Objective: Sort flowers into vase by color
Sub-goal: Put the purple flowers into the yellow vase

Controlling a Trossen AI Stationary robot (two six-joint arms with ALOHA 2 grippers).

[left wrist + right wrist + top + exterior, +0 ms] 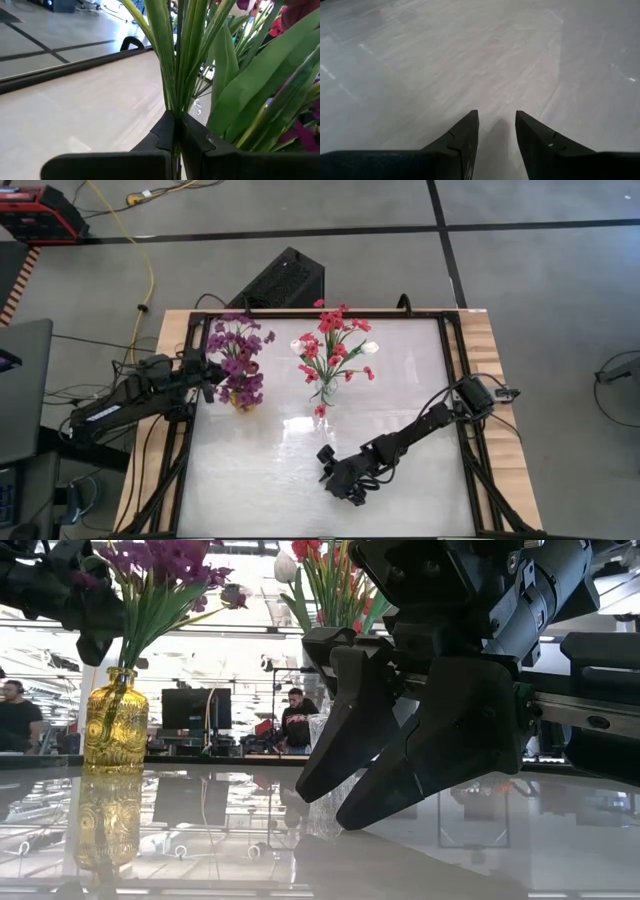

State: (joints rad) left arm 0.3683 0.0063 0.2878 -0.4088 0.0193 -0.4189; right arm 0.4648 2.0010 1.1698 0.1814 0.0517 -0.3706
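Purple flowers [240, 360] stand in the yellow vase [116, 725] near the table's [260, 490] far-left corner; my left end effector [175, 142] pinches their stems, probably settling them. Next: release. My right end effector [496, 131] hangs empty, part-open, near the front edge.

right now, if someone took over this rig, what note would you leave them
Left hand: shut on a green stem among the purple flowers in the yellow vase, back left of the table.
Right hand: open, holding nothing, low over bare table at front centre.
Red flowers, with a few white buds, stand in the clear vase mid-table.
Done: purple and red each in their own vase; no loose flowers seen.
Left: release the purple stem, check the white buds.
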